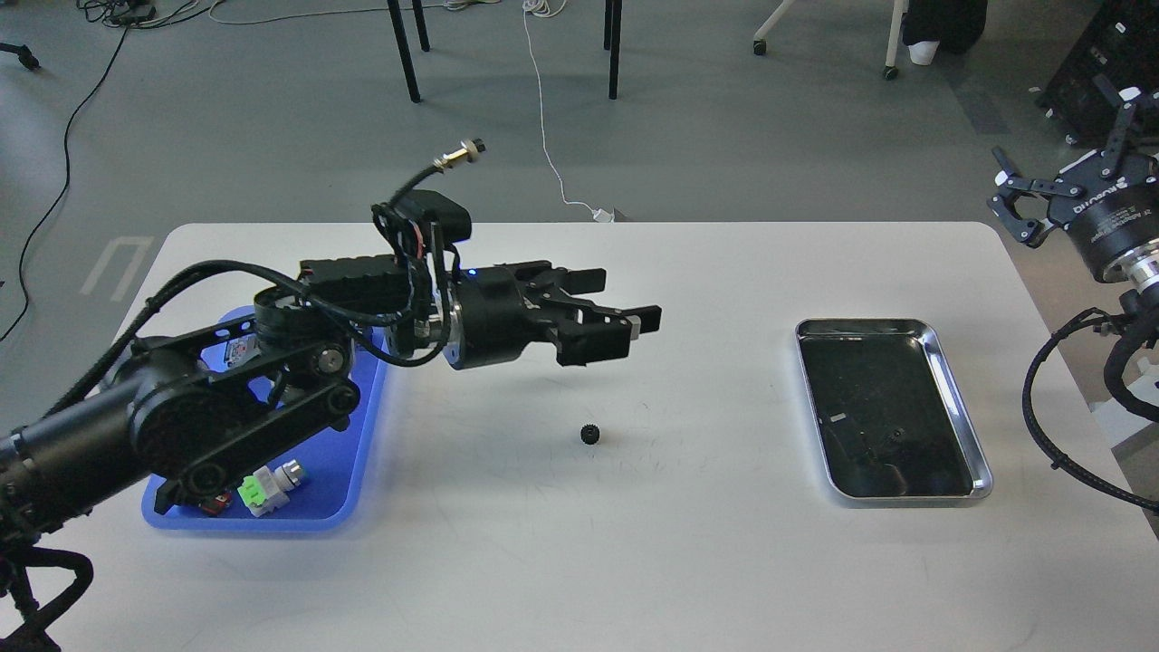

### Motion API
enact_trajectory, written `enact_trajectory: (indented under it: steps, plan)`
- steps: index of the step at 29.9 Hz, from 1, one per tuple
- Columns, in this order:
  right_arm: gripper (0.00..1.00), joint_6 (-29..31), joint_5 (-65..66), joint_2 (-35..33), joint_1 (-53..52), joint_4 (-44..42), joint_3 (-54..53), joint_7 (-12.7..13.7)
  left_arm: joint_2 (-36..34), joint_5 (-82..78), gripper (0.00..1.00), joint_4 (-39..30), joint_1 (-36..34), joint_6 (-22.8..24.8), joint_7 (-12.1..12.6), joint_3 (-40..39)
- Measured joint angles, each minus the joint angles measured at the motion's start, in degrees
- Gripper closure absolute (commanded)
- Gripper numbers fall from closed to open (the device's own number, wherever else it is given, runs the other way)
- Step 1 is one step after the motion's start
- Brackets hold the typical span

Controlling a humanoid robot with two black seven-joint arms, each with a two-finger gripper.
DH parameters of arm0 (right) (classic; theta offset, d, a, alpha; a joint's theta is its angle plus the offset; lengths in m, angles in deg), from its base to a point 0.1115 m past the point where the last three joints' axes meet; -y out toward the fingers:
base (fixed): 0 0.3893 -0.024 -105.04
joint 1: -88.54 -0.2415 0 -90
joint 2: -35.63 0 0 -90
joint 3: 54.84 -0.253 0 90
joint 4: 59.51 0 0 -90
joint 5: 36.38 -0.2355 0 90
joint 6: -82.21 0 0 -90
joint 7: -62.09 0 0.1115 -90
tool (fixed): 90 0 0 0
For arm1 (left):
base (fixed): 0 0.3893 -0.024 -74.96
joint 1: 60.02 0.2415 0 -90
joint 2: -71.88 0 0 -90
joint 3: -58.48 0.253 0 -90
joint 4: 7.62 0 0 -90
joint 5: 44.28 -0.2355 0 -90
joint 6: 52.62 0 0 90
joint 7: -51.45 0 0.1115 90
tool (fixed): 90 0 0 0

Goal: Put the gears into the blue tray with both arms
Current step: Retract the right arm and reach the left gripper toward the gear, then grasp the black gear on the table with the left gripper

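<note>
Black gear (591,435) on table, blue tray (349,453) left

A white, round-cornered rectangular table (634,561) stands on a smooth grey floor (272,109). Beyond its far edge are black metal furniture legs (404,50), white castor-footed legs (892,41), a thin white cable (543,118) and black cables (68,136) trailing across the floor. Lighting is even.
</note>
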Motion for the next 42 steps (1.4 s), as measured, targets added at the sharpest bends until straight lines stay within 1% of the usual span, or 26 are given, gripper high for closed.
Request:
enact_trajectory:
  steps: [2,5,8,11,13,18,25,42]
  plan:
    - [0.01,0.03,-0.52,0.04,0.73,-0.02,-0.07,-0.69,2.66,-6.46,0.15,2.06,0.01,-1.85,0.01,3.61]
    - [0.01,0.04,-0.72,0.01,1.46,0.11,-0.23,-1.0,5.22,-14.6,0.19,6.23,0.0,-5.2,-0.05,7.85]
    - [0.01,0.04,-0.77,-0.16,1.95,0.28,-0.54,-1.15,7.14,-17.25,0.24,10.1,-0.03,-7.61,-0.02,10.68]
    - [0.01,0.04,-0.77,-0.17,2.35,0.59,-0.61,-1.17,8.35,-17.67,0.37,14.6,-0.05,-8.63,0.13,12.13]
    - [0.01,0.04,-0.78,-0.16,2.41,1.07,-0.62,-1.22,8.54,-17.7,0.48,17.2,-0.05,-9.02,0.13,12.89]
    - [0.01,0.04,-0.78,0.1,2.48,1.45,-0.63,-1.24,7.85,-17.71,0.58,19.01,0.67,-9.32,-0.15,14.44]
    - [0.01,0.04,-0.78,0.63,2.48,1.9,-0.71,-1.25,6.51,-17.7,0.59,19.17,1.51,-9.39,-0.19,15.88]
    - [0.01,0.04,-0.75,0.85,2.02,2.61,-0.71,-1.25,3.85,-17.7,0.59,17.71,1.18,-9.34,0.02,14.79]
